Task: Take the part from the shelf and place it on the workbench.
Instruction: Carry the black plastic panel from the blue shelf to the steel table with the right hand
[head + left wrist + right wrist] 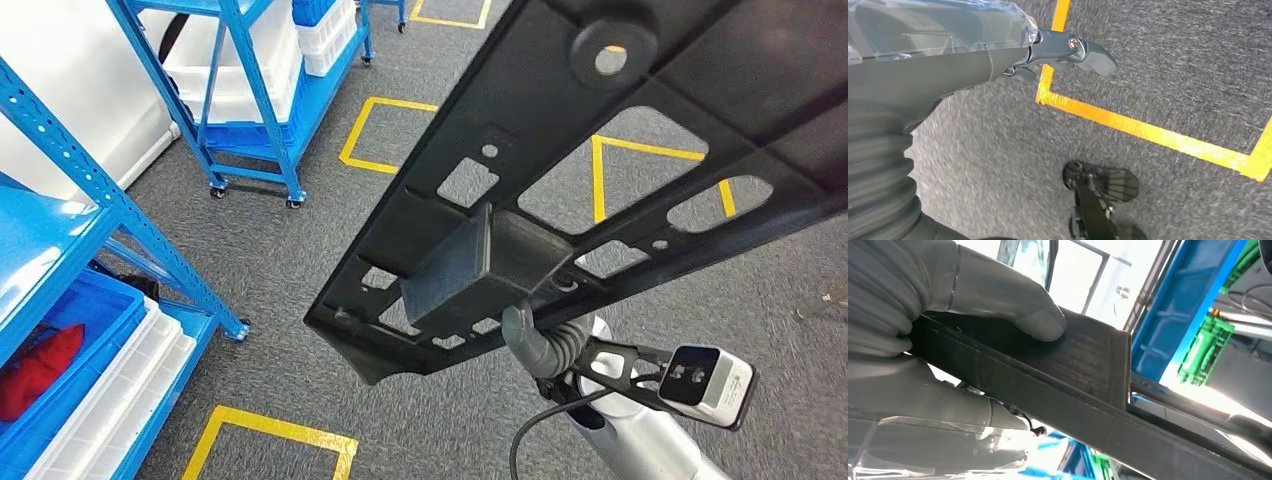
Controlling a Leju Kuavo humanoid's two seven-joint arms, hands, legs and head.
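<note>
Close to the robot's body, low in the head view, the right robot hand grips a long black plastic part from underneath, near the part's lower end, beside a raised box-shaped block on it. In the right wrist view the grey thumb presses flat on a ribbed dark face of the part, with the rest of the right robot hand wrapped on the other side — so this hand is clamped on the part. The part is held in the air, tilted, running from its lower end near the hand up and away toward the upper right of the head view; cut-out openings in it show the floor behind. A small white and black camera module sits on the right arm just beside the hand.

The left robot hand hangs over the floor, holding nothing, one grey finger stretched out; whether the other fingers are spread or curled cannot be told.

Below lies a grey carpet floor marked with yellow tape squares. At the left stands a blue shelf with a blue bin holding something red. Farther off, a second blue rack on castors carries white crates.
</note>
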